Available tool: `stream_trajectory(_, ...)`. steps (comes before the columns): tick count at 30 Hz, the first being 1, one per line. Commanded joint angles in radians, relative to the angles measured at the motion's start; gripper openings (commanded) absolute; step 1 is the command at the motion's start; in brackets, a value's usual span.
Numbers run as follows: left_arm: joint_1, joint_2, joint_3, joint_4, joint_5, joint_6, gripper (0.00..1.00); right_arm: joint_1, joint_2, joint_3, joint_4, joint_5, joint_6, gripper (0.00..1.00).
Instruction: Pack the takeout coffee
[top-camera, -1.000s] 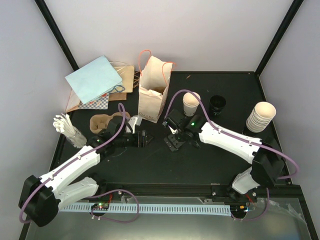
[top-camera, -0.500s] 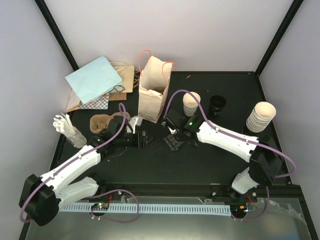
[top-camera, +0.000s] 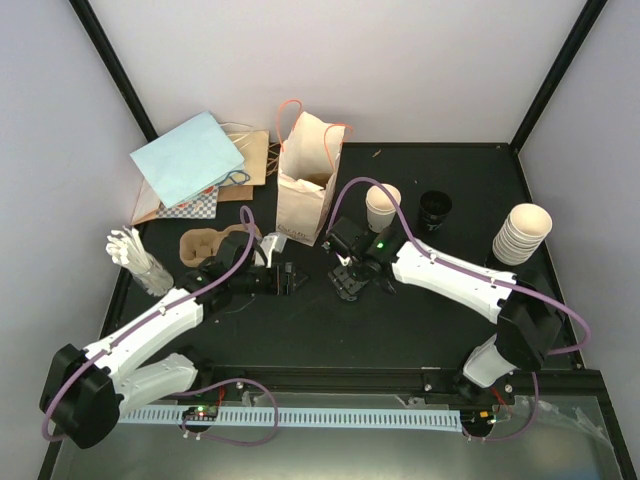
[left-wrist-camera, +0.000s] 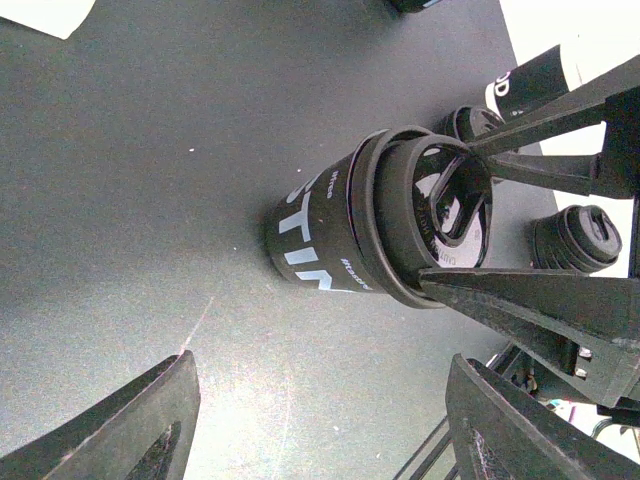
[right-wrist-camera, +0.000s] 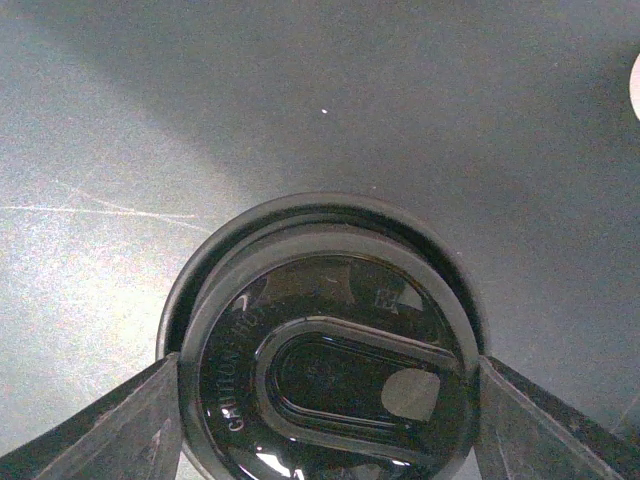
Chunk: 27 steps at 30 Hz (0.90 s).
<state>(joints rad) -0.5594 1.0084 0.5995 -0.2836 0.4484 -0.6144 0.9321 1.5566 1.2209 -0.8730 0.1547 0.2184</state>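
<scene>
Black lid (right-wrist-camera: 325, 340) inside right gripper (right-wrist-camera: 327, 365), contact unclear; left gripper (left-wrist-camera: 320, 365) released, fingers (left-wrist-camera: 120, 430) partly cropped.

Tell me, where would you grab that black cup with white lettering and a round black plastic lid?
Pinch the rim of the round black plastic lid, coming straight down. The black cup with white lettering stands upright on the dark table, the lid its widest part, so opposite sides offer a likely secure hold. The right gripper straddles it that way.

blk cup (left-wrist-camera: 310, 235) w/ wht lettering, blk lid (right-wrist-camera: 330, 370), cream bag (top-camera: 305, 195)
</scene>
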Motion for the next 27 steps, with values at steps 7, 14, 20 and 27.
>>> stream_trajectory(7,0.006,0.007,0.030,0.001,0.017,0.022,0.70,0.008,0.009,0.033,-0.018,0.032,0.002,0.76)
stream_trajectory(14,0.006,0.015,0.031,0.003,0.024,0.024,0.70,0.008,0.019,0.019,-0.013,0.022,0.005,0.76)
stream_trajectory(20,0.007,0.026,0.031,0.013,0.030,0.021,0.70,0.008,0.026,0.013,-0.007,0.020,0.004,0.76)
stream_trajectory(27,0.006,0.034,0.029,0.017,0.039,0.018,0.70,0.008,0.021,0.002,-0.007,0.024,0.005,0.76)
